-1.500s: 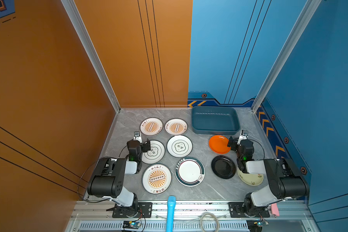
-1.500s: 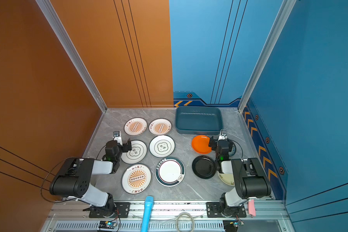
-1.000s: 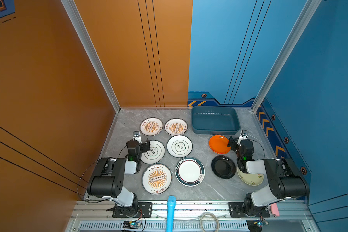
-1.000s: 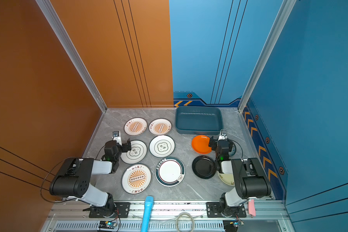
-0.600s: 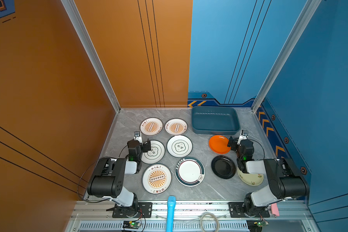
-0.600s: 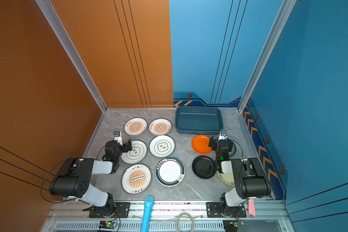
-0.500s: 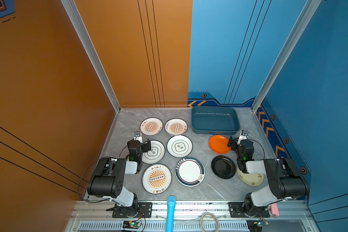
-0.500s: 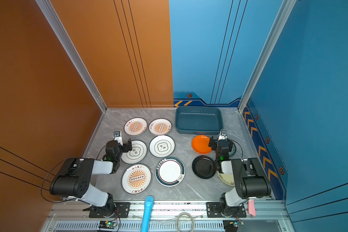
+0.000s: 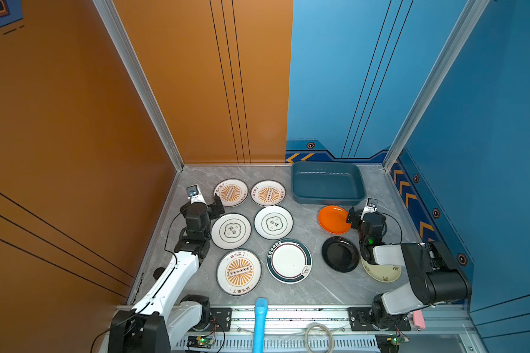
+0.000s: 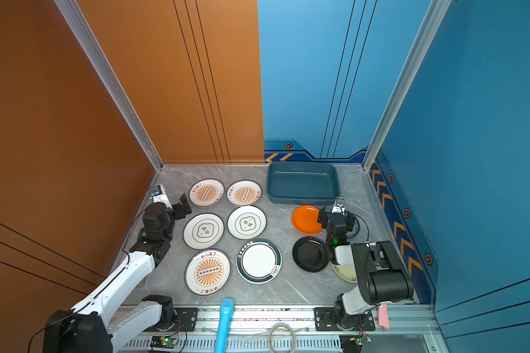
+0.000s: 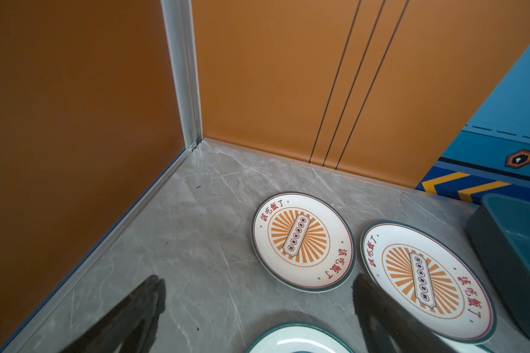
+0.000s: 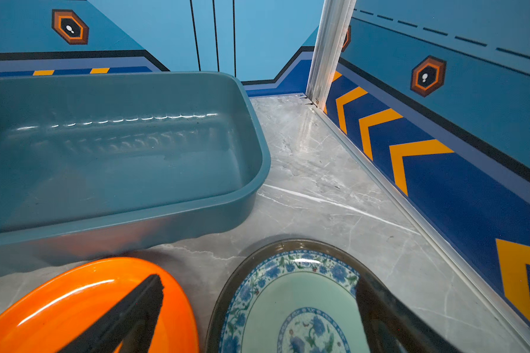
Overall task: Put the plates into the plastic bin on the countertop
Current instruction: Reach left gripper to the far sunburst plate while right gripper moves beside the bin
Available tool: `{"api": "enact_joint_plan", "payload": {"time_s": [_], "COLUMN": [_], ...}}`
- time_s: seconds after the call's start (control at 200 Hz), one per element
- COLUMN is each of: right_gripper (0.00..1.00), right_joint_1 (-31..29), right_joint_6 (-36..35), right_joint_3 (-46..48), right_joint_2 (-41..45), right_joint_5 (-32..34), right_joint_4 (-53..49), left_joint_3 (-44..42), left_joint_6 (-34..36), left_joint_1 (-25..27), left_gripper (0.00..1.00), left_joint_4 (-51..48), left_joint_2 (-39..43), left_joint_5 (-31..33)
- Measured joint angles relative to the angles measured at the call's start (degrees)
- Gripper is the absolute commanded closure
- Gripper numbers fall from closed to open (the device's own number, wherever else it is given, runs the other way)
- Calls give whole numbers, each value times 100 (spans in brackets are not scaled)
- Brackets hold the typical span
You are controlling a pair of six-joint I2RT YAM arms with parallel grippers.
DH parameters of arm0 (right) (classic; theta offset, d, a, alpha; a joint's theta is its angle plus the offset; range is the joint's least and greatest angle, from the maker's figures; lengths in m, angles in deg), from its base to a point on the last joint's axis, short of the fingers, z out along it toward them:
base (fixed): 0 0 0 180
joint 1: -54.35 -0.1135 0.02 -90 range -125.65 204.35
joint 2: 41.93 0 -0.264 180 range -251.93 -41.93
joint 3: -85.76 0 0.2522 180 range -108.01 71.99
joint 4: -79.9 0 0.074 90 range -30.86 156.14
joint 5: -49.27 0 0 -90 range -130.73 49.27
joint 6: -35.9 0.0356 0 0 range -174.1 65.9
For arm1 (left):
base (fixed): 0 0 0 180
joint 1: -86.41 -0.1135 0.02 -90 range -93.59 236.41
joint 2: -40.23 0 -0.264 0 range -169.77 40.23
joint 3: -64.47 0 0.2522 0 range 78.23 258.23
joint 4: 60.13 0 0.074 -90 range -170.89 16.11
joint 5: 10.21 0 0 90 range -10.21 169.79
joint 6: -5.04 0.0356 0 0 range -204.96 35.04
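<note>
Several plates lie flat on the countertop: sunburst ones, green-cloud ones, a teal-rimmed one, an orange plate, a black one and a cream one. The plastic bin stands empty at the back right. My left gripper hangs open over bare countertop, beside the back-left sunburst plate. My right gripper is open and holds nothing, low over the orange plate and a teal patterned plate, just in front of the bin.
Orange walls close the left and back, blue walls the back right and right, with aluminium rails along the slab's edges. A blue handle and a cable loop lie at the front rail.
My left arm has unfolded, its elbow now swung out toward the front left, and its gripper has shifted slightly toward the back left. The right arm and all plates are as before.
</note>
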Motion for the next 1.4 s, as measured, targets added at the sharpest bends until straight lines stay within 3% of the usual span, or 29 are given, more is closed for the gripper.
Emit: {"api": "enact_joint_plan", "payload": {"time_s": [0.105,0.275,0.47,0.756,0.891,1.246,1.401], "right_gripper": [0,0,0,0,2,9,10], "right_joint_1": [24,-297,-243,-223,-345,-828,-872], "right_joint_6": [-4,-105,719,2050,2385,2680,2715], "right_joint_3": [-17,-925,-2210,-2413,-2422,-2446,-2468], "right_joint_2": [44,975,1952,1543,1180,723,721], "right_joint_5": [-2,24,-1276,-3230,-3783,-4280,-4323], "right_joint_4": [-186,-1993,-3322,-4260,-4450,-4538,-4572], "left_joint_3": [-278,-697,-787,-876,-837,297,804], "left_joint_6": [-413,-817,-1274,-1853,-2006,-2599,-2839], "left_joint_1": [-68,-170,-420,-1049,-1346,-1565,-1578], "left_gripper": [2,2,2,2,0,13,26], "left_joint_4": [-516,-1062,-1307,-1467,-1480,-935,-553], "left_joint_2": [444,938,1084,833,400,-1827,-2863], "left_joint_5": [-173,-363,-979,-1880,-2177,-2754,-2916]}}
